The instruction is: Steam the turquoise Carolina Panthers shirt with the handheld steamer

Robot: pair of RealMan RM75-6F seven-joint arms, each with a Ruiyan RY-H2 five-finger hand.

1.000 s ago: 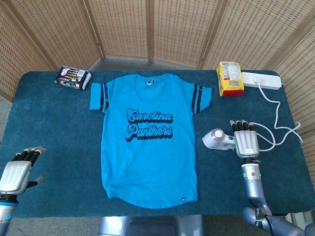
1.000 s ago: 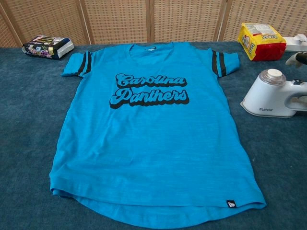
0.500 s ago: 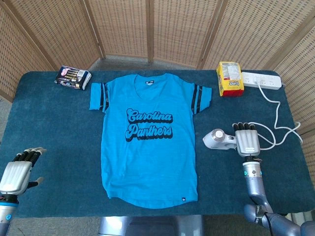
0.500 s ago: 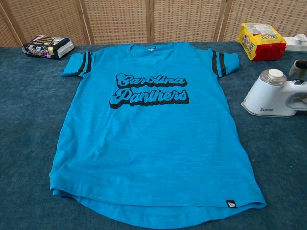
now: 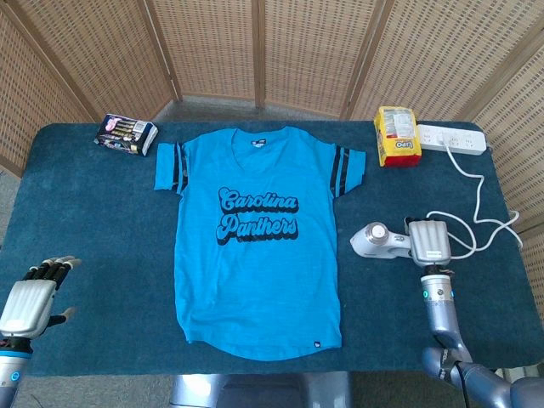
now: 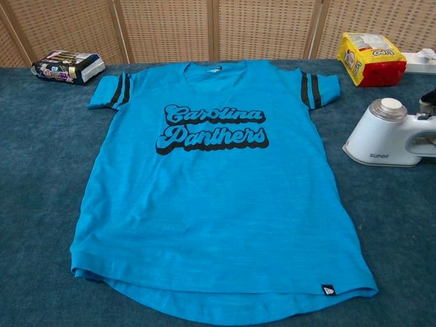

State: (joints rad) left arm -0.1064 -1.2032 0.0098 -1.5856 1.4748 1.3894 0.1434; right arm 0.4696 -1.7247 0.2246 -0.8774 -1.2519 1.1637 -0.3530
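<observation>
The turquoise Carolina Panthers shirt (image 5: 255,246) lies flat, front up, in the middle of the blue table; it fills the chest view (image 6: 218,204). The white handheld steamer (image 5: 374,240) stands on the cloth right of the shirt (image 6: 388,133), apart from it. My right hand (image 5: 427,242) sits over the steamer's handle with its fingers curled down around it and hidden from above. Only a dark fingertip (image 6: 429,101) shows at the chest view's right edge. My left hand (image 5: 32,297) hovers at the table's near left corner, fingers apart, holding nothing.
A yellow packet (image 5: 397,136) and a white power strip (image 5: 450,138) lie at the back right. A white cord (image 5: 484,212) loops from the strip to the steamer. A dark packet (image 5: 126,133) lies at the back left. Wicker screens (image 5: 272,51) stand behind the table.
My right hand's fingers, stretched out over the steamer handle a second ago, have curled down around it and dropped out of sight. The steamer, the shirt and the left hand have not moved.
</observation>
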